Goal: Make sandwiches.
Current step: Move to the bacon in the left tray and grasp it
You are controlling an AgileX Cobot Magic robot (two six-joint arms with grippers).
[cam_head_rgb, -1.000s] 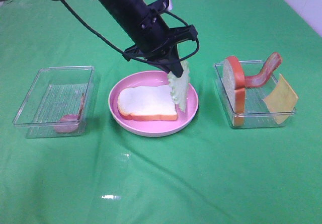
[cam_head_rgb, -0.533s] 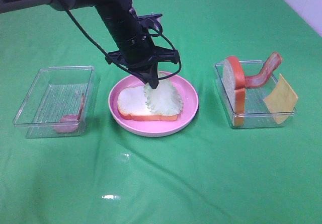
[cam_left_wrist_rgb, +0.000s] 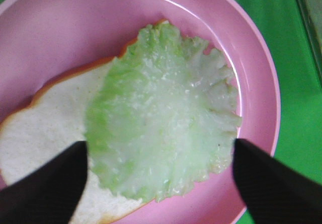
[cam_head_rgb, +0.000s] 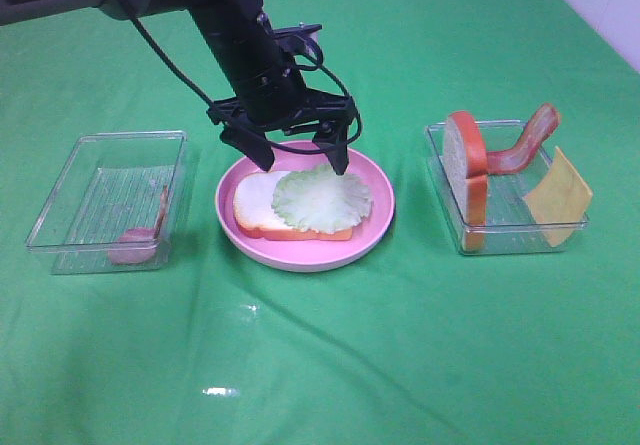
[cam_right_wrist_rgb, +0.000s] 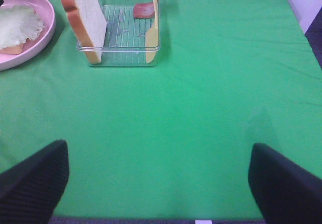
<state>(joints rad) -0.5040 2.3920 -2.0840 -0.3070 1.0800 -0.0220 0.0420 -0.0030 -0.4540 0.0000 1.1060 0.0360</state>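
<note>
Fingers of left gripper (cam_head_rgb: 300, 159) spread wide, holding nothing, just above lettuce (cam_head_rgb: 322, 200). Lettuce lies flat on bread slice (cam_head_rgb: 252, 205) in plate (cam_head_rgb: 384, 187). Right gripper (cam_right_wrist_rgb: 158, 183) fingers wide apart, empty, over cloth (cam_right_wrist_rgb: 201, 108). Right tray (cam_head_rgb: 505, 233): second slice (cam_head_rgb: 466, 175) upright, bacon (cam_head_rgb: 525, 145), cheese (cam_head_rgb: 557, 197) leaning. Left tray (cam_head_rgb: 100, 180): one bacon strip (cam_head_rgb: 135, 240).

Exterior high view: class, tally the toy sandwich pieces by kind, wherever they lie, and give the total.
Bread slices: 2
Lettuce leaves: 1
Bacon strips: 2
Cheese squares: 1
Total: 6
</note>
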